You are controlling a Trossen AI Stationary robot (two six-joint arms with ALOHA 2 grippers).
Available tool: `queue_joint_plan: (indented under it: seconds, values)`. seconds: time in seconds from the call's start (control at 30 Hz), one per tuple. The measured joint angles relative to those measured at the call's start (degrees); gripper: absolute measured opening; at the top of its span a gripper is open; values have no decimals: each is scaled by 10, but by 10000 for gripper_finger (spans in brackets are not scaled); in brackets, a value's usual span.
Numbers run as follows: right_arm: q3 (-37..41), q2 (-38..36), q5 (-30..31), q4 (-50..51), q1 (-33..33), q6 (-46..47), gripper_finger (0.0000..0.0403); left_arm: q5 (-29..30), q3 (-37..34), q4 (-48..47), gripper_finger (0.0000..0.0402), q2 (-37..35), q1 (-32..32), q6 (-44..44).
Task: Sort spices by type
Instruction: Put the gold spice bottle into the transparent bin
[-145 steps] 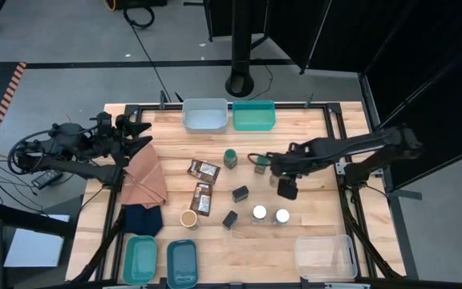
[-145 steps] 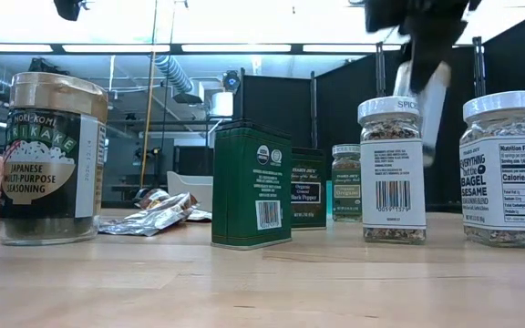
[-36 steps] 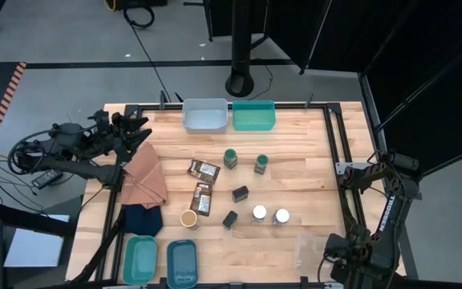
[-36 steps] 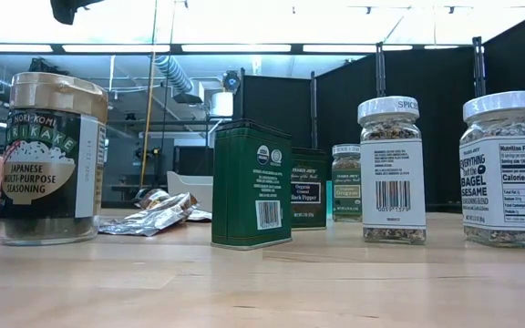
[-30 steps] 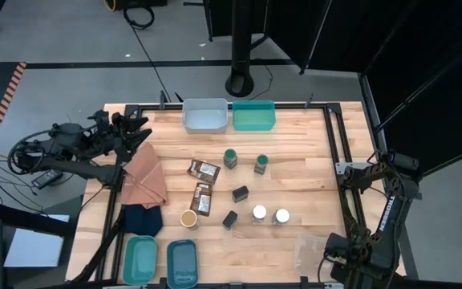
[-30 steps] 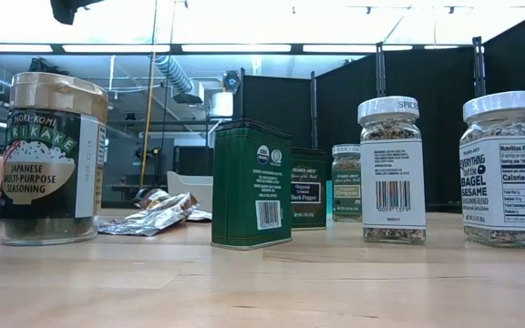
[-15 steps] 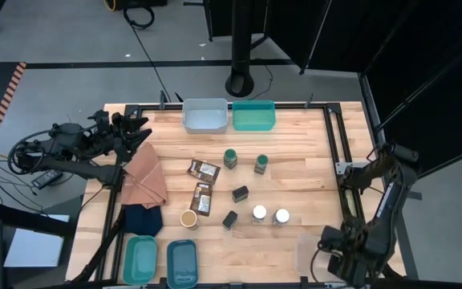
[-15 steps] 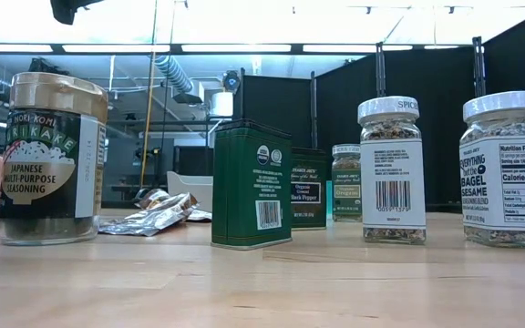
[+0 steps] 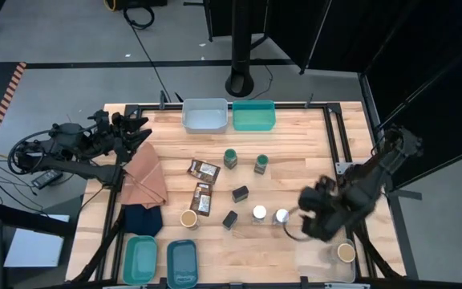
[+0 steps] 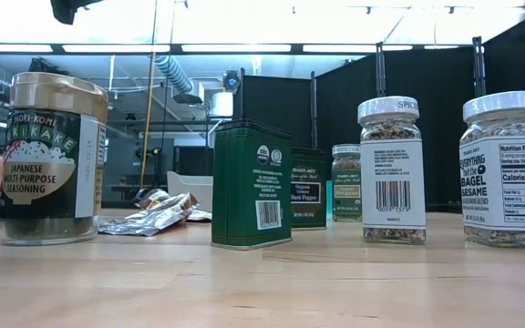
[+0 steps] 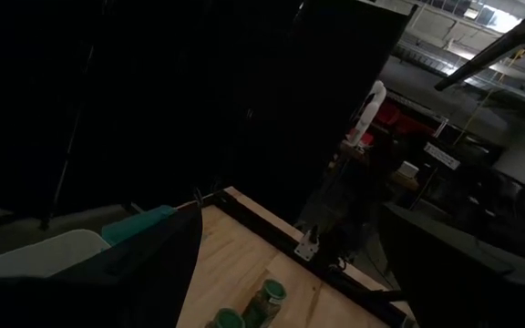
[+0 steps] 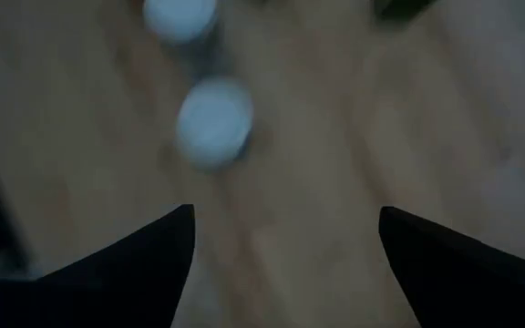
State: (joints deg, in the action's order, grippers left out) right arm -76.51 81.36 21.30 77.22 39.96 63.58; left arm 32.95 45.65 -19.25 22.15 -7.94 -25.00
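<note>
In the high view the spices stand mid-table: two green-lidded jars (image 9: 230, 157) (image 9: 261, 163), two brown packets (image 9: 204, 169) (image 9: 203, 198), two black boxes (image 9: 240, 193) (image 9: 230, 219), two white-lidded jars (image 9: 259, 213) (image 9: 281, 216) and a tan-topped jar (image 9: 188, 218). Another tan-topped jar (image 9: 346, 252) stands in the clear bin (image 9: 319, 263). My right gripper (image 9: 301, 223) hangs open just to the near right of the white-lidded jars; its wrist view shows the white lids (image 12: 213, 121) ahead of the open fingers (image 12: 285, 219). My left gripper (image 9: 139, 128) waits open at the table's far left.
A grey bin (image 9: 204, 114) and a green bin (image 9: 254, 115) sit at the far edge, and two teal bins (image 9: 142, 258) (image 9: 184, 263) at the near edge. A brown cloth (image 9: 144, 178) and a dark blue cloth (image 9: 142, 217) lie on the left.
My right arm has swung from the table's near right corner toward the left and far side, over the clear bin, toward the white-lidded jars. The clear bin, with a tan-topped jar in it, has come into sight behind it. The spices on the table have stayed put.
</note>
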Motion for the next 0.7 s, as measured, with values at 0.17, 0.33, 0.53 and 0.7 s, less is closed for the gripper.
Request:
queue_joint_plan:
  seconds: [0.17, 0.33, 0.53, 0.7]
  values:
    - [0, 0, 32, -40, -95, -118, 352, -78, 0, 1, 335, 6, 0, 11]
    - [0, 0, 32, -73, -149, -207, 352, -176, 0, -11, 335, 59, 0, 18]
    - [0, 0, 31, -81, -170, -264, 352, -268, 0, -97, 335, 158, -2, -23]
    - [0, 0, 31, -81, -174, -274, 352, -342, 0, -107, 335, 242, -25, -35]
